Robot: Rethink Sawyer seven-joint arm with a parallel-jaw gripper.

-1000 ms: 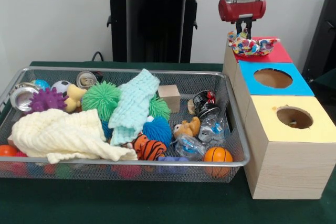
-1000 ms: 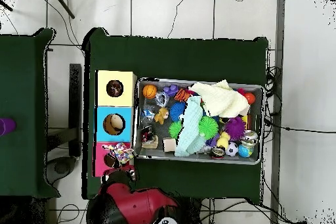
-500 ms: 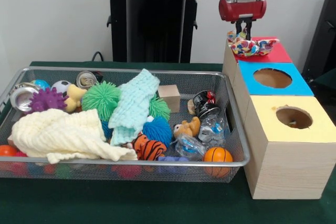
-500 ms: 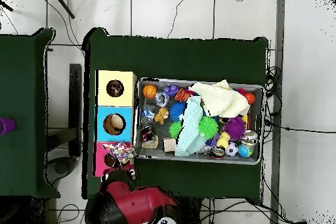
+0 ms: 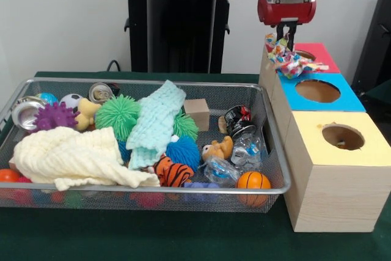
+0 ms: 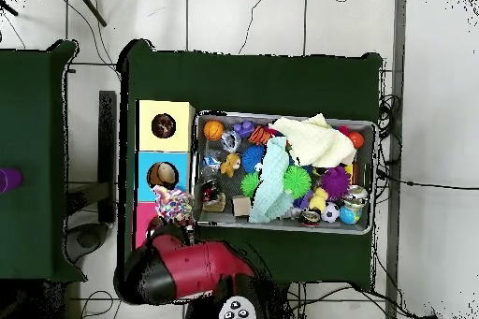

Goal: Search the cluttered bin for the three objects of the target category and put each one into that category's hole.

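My gripper (image 5: 286,33) hangs over the near left corner of the red box (image 5: 322,61) and is shut on a bunched, multicoloured patterned cloth (image 5: 286,58). The cloth dangles from the fingers over the seam between the red box and the blue box (image 5: 349,98); part of the red box's hole shows behind it. From overhead the patterned cloth (image 6: 173,205) lies between the blue box (image 6: 145,177) and the pink-red box (image 6: 142,228), with the red arm (image 6: 192,268) below it. In the wire bin (image 5: 153,189) lie a mint cloth (image 5: 156,123) and a cream cloth (image 5: 70,157).
The yellow box (image 5: 374,150) stands nearest, its hole holding something small. The bin also holds spiky balls, a tiger toy (image 5: 172,172), an orange ball (image 5: 253,181), cans, crumpled plastic and a wooden block (image 5: 197,113). The bin's right wall runs close to the boxes.
The gripper has shifted right and slightly up. The patterned cloth, spread over the red box before, now hangs bunched from the fingers, nearer the blue box.
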